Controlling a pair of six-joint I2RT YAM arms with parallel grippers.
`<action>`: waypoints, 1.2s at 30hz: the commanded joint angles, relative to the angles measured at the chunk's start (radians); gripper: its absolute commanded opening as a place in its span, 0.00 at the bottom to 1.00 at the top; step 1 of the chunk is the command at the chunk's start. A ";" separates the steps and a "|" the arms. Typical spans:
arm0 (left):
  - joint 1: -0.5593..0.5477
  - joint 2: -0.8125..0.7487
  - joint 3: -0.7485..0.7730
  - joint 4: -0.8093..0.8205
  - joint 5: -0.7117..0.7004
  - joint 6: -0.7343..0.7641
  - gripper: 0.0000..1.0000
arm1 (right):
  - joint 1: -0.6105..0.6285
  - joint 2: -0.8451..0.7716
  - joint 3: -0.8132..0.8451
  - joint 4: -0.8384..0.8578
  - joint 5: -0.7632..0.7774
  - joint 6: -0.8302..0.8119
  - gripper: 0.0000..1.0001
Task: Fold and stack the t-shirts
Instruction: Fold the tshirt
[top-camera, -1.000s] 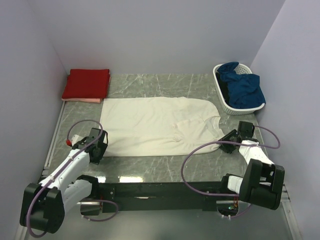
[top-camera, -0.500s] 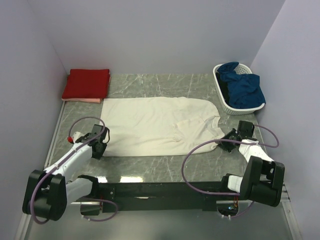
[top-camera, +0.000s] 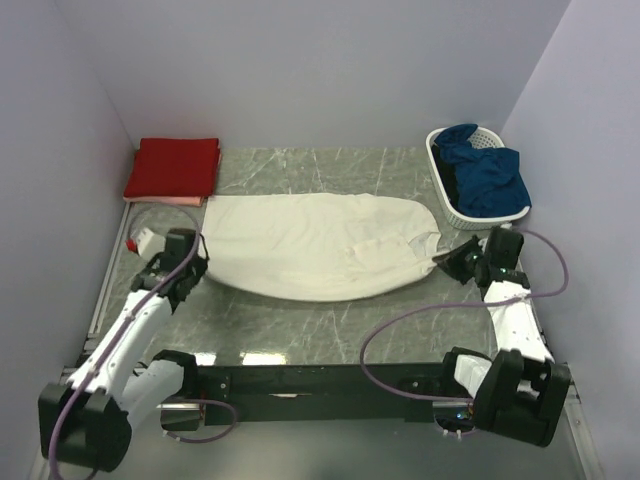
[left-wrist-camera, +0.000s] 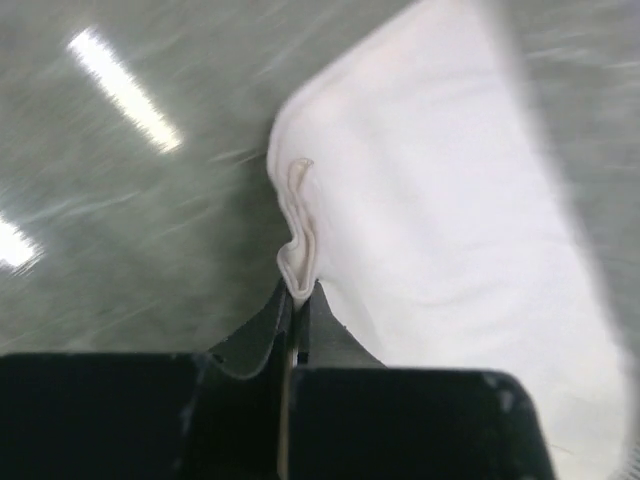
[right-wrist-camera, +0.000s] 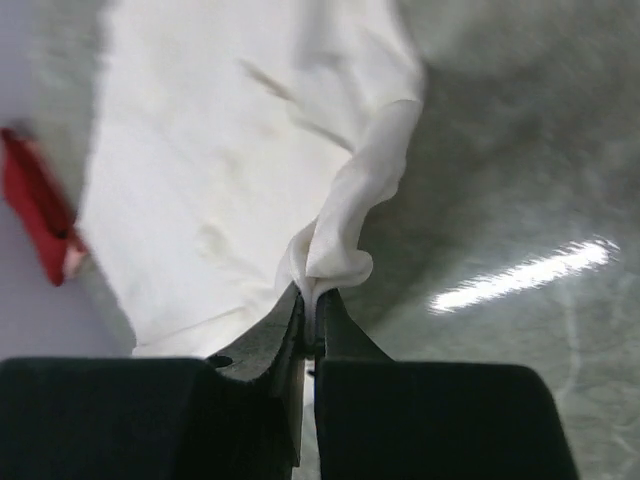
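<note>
**A:** Arm poses?

**B:** The left arm (top-camera: 128, 330) reaches forward along the left side of the bench (top-camera: 330, 322). The left end effector (left-wrist-camera: 298, 300) is clamped on a bunched fold at the left near corner of the cream shirt (top-camera: 320, 245). The right arm (top-camera: 515, 320) is stretched up the right side. The right end effector (right-wrist-camera: 310, 300) is pinched tight on a twisted bit of the same shirt at its right end.

**A:** Where are the shirts?

**B:** The cream shirt lies across the middle of the bench, and its near edge bows in a curve between the two grips. The red shirt (top-camera: 173, 166) sits folded in the far left corner, on top of the pink shirt (top-camera: 165, 201).

**A:** Anything hard to make out?

**B:** Only a thin strip of the pink shirt shows. Both wrist views are smeared, so I cannot tell whether the clamped cloth is hem or sleeve. The basket (top-camera: 434, 165) at far right holds dark blue cloth (top-camera: 487, 177), and I cannot tell what sort of garment it is.
</note>
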 joint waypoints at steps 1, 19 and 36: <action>0.032 -0.111 0.189 0.053 0.030 0.177 0.00 | -0.007 -0.117 0.144 -0.038 -0.051 0.001 0.00; 0.060 -0.160 0.822 -0.134 0.108 0.367 0.00 | -0.007 -0.278 0.781 -0.318 -0.101 0.020 0.00; 0.143 0.284 0.974 0.235 0.266 0.392 0.00 | 0.009 0.085 0.919 0.056 -0.161 0.090 0.00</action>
